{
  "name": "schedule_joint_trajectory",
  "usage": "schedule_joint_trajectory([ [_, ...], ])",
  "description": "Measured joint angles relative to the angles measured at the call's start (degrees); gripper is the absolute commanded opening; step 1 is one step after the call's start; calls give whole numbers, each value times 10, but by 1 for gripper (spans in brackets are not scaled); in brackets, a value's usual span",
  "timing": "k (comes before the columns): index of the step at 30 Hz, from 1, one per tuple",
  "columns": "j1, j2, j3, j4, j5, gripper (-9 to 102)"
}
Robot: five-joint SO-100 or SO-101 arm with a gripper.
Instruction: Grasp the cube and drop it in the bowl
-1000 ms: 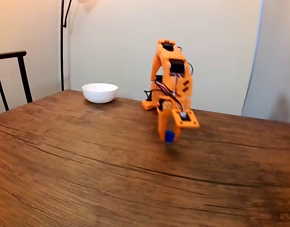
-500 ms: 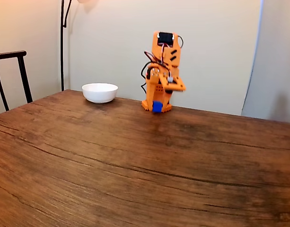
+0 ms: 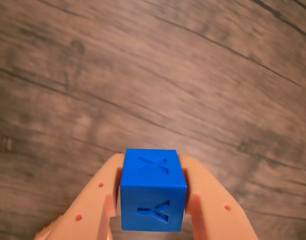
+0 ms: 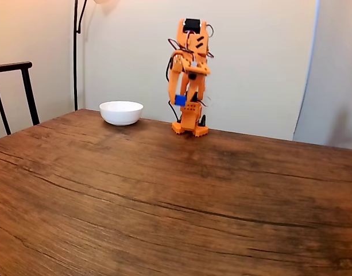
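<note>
wooden table: end effector pinches upright cube.

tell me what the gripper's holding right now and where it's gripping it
The gripper holds the blue cube, its two fingers pressed against the cube's opposite side faces. In the fixed view the cube hangs above the table.

I see the worktop as a broad slab of dark brown wood with long wavy grain lines; on it, near the far edge in the fixed view, rests the white bowl; just to its right stands the orange arm's base.
</note>
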Motion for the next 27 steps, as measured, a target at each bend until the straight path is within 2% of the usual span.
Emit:
schedule_joint_trajectory([
  [6,40,63,0,61,17,5],
  [14,102,156,8,73,44,5],
  [21,158,281,120,73,47,5],
  [27,221,452,199,73,29,5],
])
